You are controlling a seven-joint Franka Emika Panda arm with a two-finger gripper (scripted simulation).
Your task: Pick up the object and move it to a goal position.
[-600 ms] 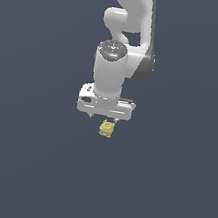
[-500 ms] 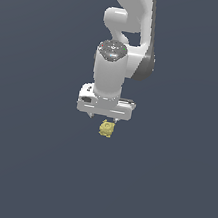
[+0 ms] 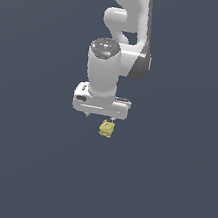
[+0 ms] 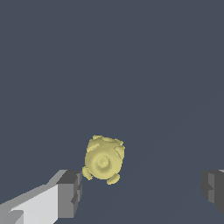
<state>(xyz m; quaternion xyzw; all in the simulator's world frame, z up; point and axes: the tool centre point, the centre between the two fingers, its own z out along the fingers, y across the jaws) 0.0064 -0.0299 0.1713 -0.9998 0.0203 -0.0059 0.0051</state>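
Exterior view: the gripper [image 3: 99,117] hangs from the white Panda arm [image 3: 117,46], whose upper links run out of the picture at the top edge. The fingers are nearly hidden under the broad white hand body; only two short dark tips show below it, and their spacing is hard to judge here. The object [image 3: 107,129], a small pale-yellow lumpy item, sits just below the hand, toward the exterior view's right of its midline. Whether it touches a fingertip cannot be told from this angle. The plain dark grey ground [image 3: 19,166] offers no edge or shadow to fix height.

Wrist view: the fingers are spread wide. One grey pad [image 4: 69,193] with its white finger body is partly cut off at the picture's edge; the other pad [image 4: 213,189] is mostly cut off. The object [image 4: 103,159] lies between them, just beside the first pad and well apart from the second; nothing is pinched. Its bumpy surface and a round central boss show best here.
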